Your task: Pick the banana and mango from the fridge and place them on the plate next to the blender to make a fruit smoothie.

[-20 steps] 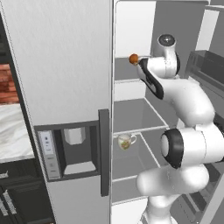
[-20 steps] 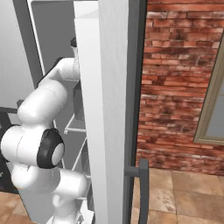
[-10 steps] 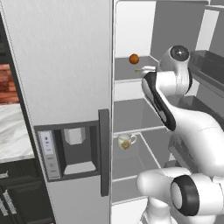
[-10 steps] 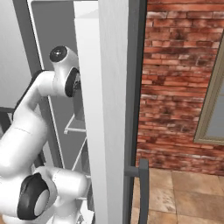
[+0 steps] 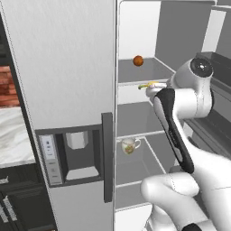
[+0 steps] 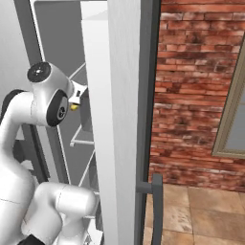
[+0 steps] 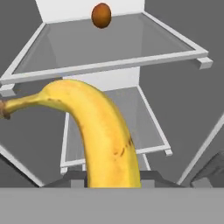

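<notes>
The yellow banana (image 7: 103,131) is held in my gripper (image 7: 111,181), which is shut on its lower end; the banana hides the fingertips. In the left base view the gripper (image 5: 157,90) holds the banana (image 5: 150,85) at the front edge of the upper shelf of the open fridge (image 5: 67,67). A bit of the banana (image 6: 73,107) shows beside the wrist in the right base view. The orange-red mango (image 5: 138,60) (image 7: 101,15) lies at the back of that upper shelf, beyond the banana. The plate and the blender are out of view.
A white patterned mug (image 5: 129,145) with a handle stands on a lower glass shelf. The open fridge door (image 6: 124,119) stands right of the arm, with a brick wall (image 6: 201,86) behind it. The closed door with the dispenser panel (image 5: 74,153) is on the left.
The arm has folded back and its elbow has dropped. The hand with the banana has drawn away from the mango toward the shelf's front edge. The gripper stays shut.
</notes>
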